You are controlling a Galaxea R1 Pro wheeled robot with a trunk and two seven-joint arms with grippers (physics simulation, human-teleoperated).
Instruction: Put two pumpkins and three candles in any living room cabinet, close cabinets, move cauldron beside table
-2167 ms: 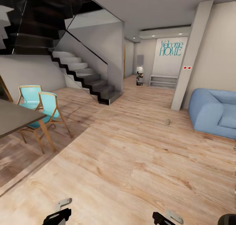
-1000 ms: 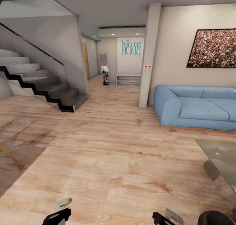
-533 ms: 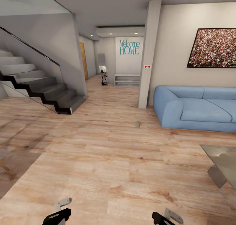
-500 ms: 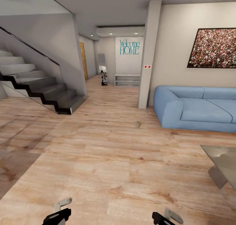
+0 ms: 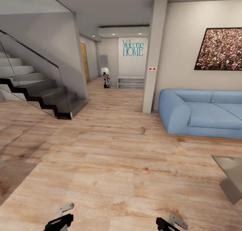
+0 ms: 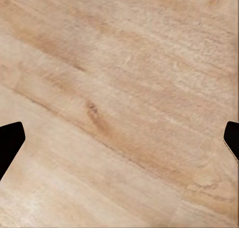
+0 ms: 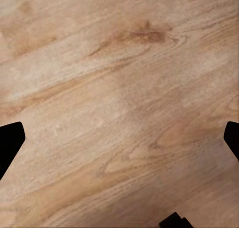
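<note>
Living room, pale wood floor (image 5: 111, 163) stretching ahead. Blue sofa (image 5: 201, 115) sitting at 2 o'clock; staircase (image 5: 40, 96) at 10 o'clock. Small beige candle (image 5: 142, 130) standing on floor at 12 o'clock, near sofa's end. Left end effector (image 6: 119, 143) and right end effector (image 7: 119, 143) both hanging spread, empty, over floor.

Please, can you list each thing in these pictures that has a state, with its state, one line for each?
left gripper: open, empty, pointing down at the wooden floor.
right gripper: open, empty, above the floor.
small beige object: lying on the floor near the sofa; too small to identify.
blue sofa: unoccupied, against the wall.
glass table: standing, partly cut by the picture's edge.
</note>
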